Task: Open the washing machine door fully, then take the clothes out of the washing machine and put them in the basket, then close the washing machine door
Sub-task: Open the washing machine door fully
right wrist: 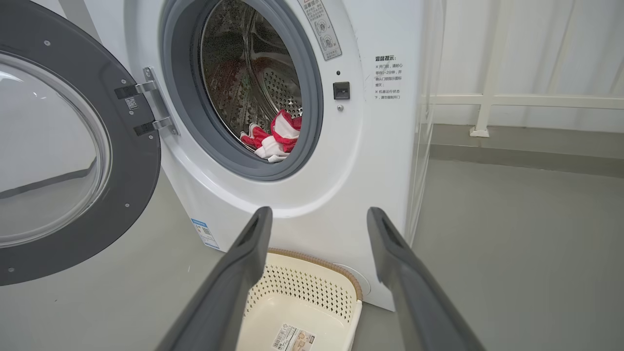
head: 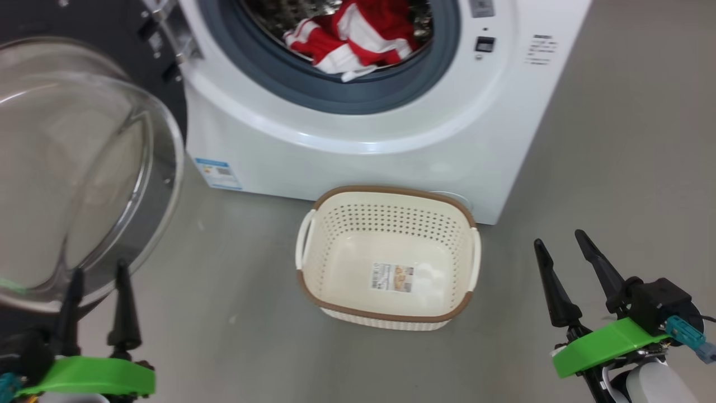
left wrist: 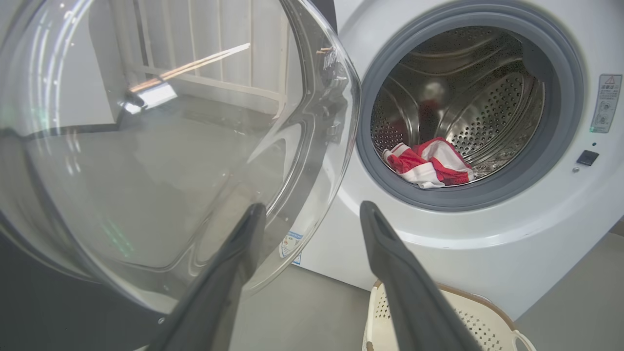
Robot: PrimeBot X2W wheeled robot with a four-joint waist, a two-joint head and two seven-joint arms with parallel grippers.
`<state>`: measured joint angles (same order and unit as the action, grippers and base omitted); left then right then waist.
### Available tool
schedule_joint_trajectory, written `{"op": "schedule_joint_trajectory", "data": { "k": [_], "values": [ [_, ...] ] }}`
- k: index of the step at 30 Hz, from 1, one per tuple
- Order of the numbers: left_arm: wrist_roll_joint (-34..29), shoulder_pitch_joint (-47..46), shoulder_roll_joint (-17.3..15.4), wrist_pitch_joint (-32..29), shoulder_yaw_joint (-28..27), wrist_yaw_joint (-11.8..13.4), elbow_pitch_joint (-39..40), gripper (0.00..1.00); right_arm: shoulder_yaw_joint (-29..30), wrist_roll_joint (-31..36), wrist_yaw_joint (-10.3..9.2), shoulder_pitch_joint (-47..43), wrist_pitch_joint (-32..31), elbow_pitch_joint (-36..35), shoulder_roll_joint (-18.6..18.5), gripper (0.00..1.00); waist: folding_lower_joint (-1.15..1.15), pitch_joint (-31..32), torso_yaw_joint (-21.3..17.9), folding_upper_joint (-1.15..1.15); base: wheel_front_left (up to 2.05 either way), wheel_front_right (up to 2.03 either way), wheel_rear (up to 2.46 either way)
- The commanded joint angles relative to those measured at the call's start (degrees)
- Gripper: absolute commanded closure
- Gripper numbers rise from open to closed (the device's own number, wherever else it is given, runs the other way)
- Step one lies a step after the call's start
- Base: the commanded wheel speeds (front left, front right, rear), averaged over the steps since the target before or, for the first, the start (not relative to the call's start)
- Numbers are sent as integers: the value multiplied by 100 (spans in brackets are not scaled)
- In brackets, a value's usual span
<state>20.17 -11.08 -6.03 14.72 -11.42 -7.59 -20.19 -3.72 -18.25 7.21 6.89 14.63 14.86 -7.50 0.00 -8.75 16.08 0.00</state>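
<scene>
- The washing machine [head: 335, 162] stands at 12 o'clock from the head. Its top is cut off there, so only the lower part of the opening and the grey gasket [head: 335, 95] show.
- The clothes [head: 358, 39], red and white, lie low in the steel drum [left wrist: 487, 97] near the front lip. How many pieces there are is hard to make out.
- The washing machine door [head: 84, 168] is swung wide open at 9 o'clock, and its left side runs off the picture. Glare on the glass bowl muddles what lies behind it.
- The left tool [head: 98, 268] sits at 7 o'clock, fingers apart and gripping nothing. Its tips overlap the door's lower edge, and I cannot tell whether they touch it.
- The right tool [head: 558, 238] is at 4 o'clock, fingers spread and empty, well apart from the basket.
- The basket [head: 391, 191] sits on the floor just in front of the machine, at 6 o'clock from the opening. A barcode sticker [head: 392, 277] shows on its bottom.
- The floor [head: 615, 140] is smooth grey. A white rail [right wrist: 512, 100] runs along a pale wall beyond the machine.
</scene>
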Motion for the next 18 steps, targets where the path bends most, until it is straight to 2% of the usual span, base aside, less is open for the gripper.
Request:
{"op": "schedule_joint_trajectory", "data": {
  "k": [1, 18],
  "values": [
    [68, 37, -209, 28, -30, 10, 234, 0, -45, -64, 28, -51, 37, -186, 6, 0, 0, 62, -277, 0, 0, 0, 0],
    [379, 241, -488, 28, 925, 10, 852, 0, 330, -19, 28, -255, 37, -357, 129, 0, 0, -26, -1160, 0, 0, 0, 0]
  ]
}}
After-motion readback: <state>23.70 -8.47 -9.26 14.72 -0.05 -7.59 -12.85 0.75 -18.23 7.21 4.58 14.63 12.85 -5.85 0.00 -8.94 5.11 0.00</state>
